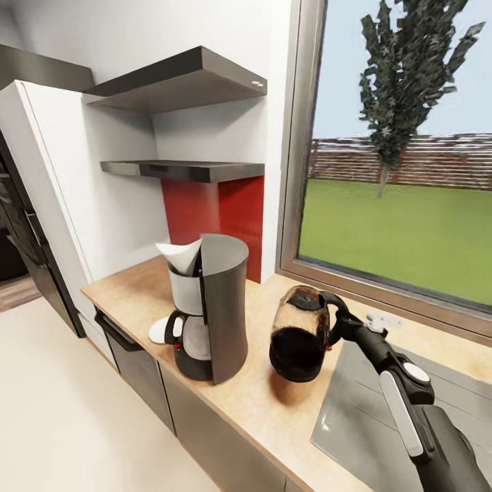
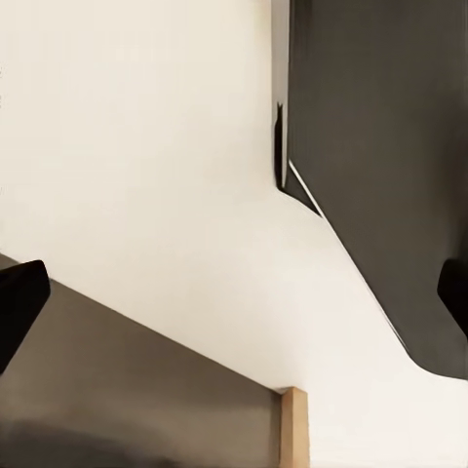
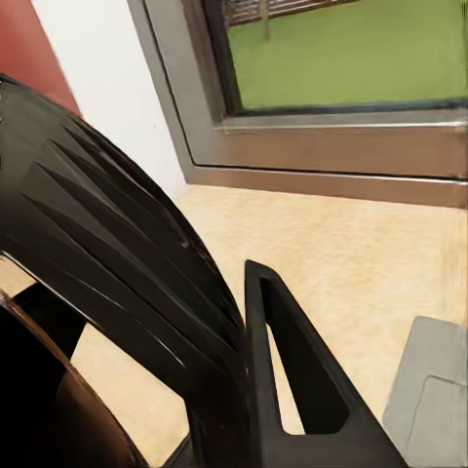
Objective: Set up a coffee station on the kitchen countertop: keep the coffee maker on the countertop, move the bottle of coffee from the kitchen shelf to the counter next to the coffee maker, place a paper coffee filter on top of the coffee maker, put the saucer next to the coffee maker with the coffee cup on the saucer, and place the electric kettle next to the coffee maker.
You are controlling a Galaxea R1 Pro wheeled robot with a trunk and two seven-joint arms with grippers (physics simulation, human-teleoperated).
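**Kettle being placed beside coffee maker; bottle, saucer and cup not accounted for**

Progress, judged from the head view:
- Coffee maker (image 1: 205, 307) is kept on the countertop (image 1: 260, 403), towards its left end
- A white paper filter (image 1: 179, 256) is seated on top of the coffee maker, so that step is judged done
- Electric kettle (image 1: 299, 333) is gripped at its handle (image 1: 336, 313) by the right gripper (image 1: 345, 324), just right of the coffee maker and tilted; whether its base touches the counter cannot be told
- A white rounded object (image 1: 158, 331) is seen at the left foot of the coffee maker; too little is shown to identify it
- Bottle of coffee, saucer and cup are judged still to be done; the upper wall shelf is seen from below, the lower one nearly edge-on

Kettle look: dark, glossy, rounded body, translucent brownish top, black loop handle; in the right wrist view the ribbed dark body (image 3: 107, 253) and handle loop (image 3: 292, 370) are seen close up

Jaws: right ones are clamped on the kettle handle. Left gripper (image 2: 234, 302) is held spread apart over pale floor and a cabinet edge, with nothing between the fingertips (image 2: 19, 302)
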